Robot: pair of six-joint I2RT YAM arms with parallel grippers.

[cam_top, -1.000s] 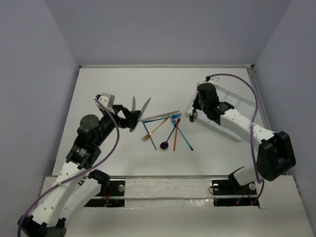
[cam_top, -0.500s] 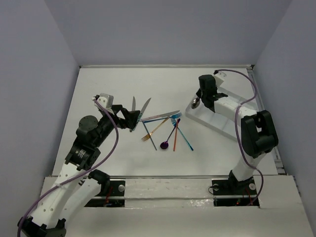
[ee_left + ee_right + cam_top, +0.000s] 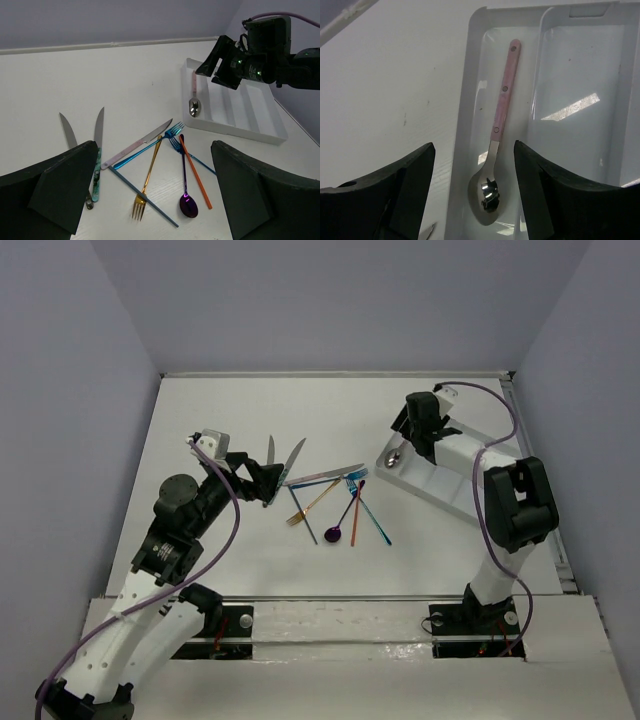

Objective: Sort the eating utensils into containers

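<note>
The pink-handled silver spoon [image 3: 495,150] lies loose in the end compartment of the white tray [image 3: 465,100], bowl toward me. My right gripper [image 3: 472,147] hangs open just above it, one finger on each side, touching nothing. From above, the spoon [image 3: 396,454] sits at the tray's [image 3: 445,482] left end under the right gripper [image 3: 410,435]. My left gripper [image 3: 154,146] is open and empty, hovering over the loose pile: gold fork [image 3: 148,175], purple spoon [image 3: 188,205], orange piece [image 3: 195,172], blue fork [image 3: 145,150], pink-handled knife [image 3: 140,145].
Two more knives [image 3: 67,131] [image 3: 98,150] lie side by side left of the pile. A thin grey-blue piece [image 3: 142,197] crosses the gold fork. The tray's other long compartments [image 3: 575,75] hold nothing. Walls close the table on three sides.
My right gripper swung over the tray's left end, opened and let go of the pink-handled spoon, which now rests in the end compartment. The left arm has stayed still.
</note>
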